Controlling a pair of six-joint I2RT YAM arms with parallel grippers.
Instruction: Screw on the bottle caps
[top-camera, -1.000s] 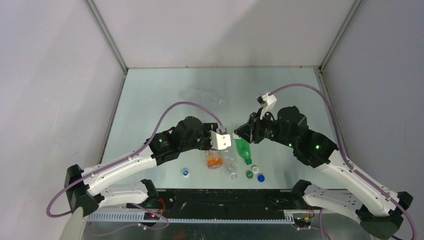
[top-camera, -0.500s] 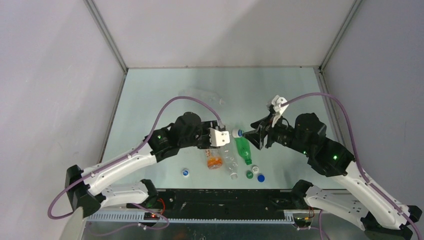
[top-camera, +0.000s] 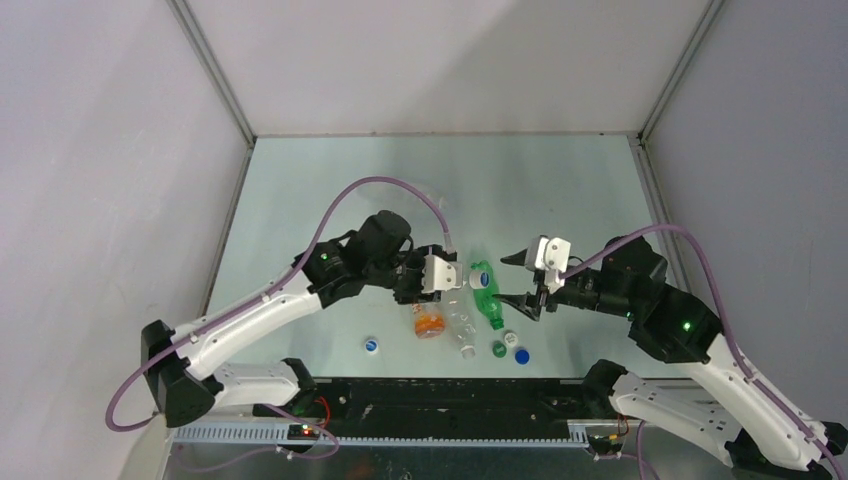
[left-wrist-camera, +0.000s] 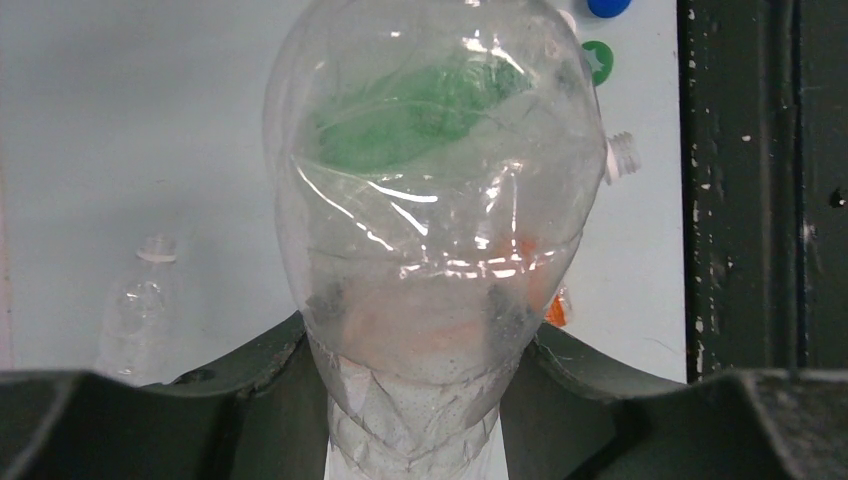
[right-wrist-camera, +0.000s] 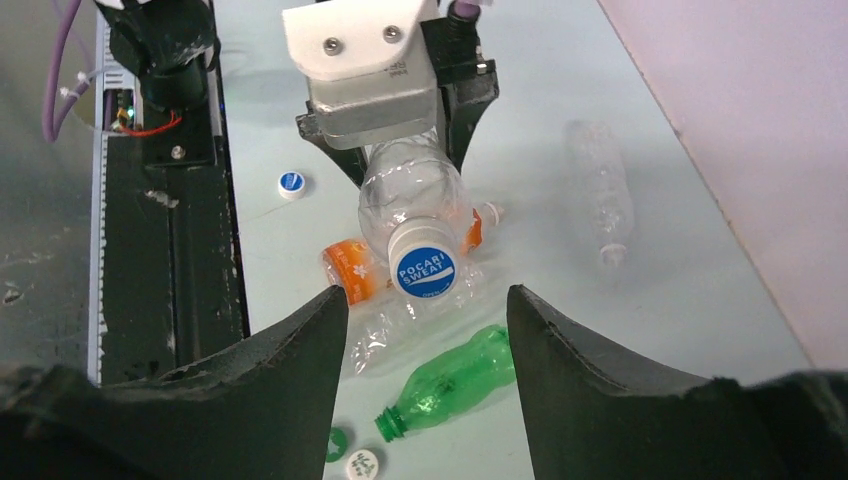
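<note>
Your left gripper (top-camera: 450, 277) is clenched on a clear bottle (right-wrist-camera: 410, 195), held roughly level above the table with its neck pointing right. A blue-and-white cap (right-wrist-camera: 425, 268) sits on its mouth; you cannot tell how far it is threaded. Your right gripper (top-camera: 521, 285) faces that cap from the right, jaws spread, released, nothing between them. Below lie the green bottle (top-camera: 487, 301), uncapped, mouth toward the near edge, the orange bottle (top-camera: 428, 321) to its left, and a second clear bottle (top-camera: 461, 331) between the two. A third clear bottle (right-wrist-camera: 600, 190) lies well apart on the far side. Loose along the near edge are a second blue-and-white cap (top-camera: 371, 346) off to the left, then the green cap (top-camera: 498, 349), white cap (top-camera: 510, 339) and blue cap (top-camera: 522, 355) clustered by the green bottle's mouth.
</note>
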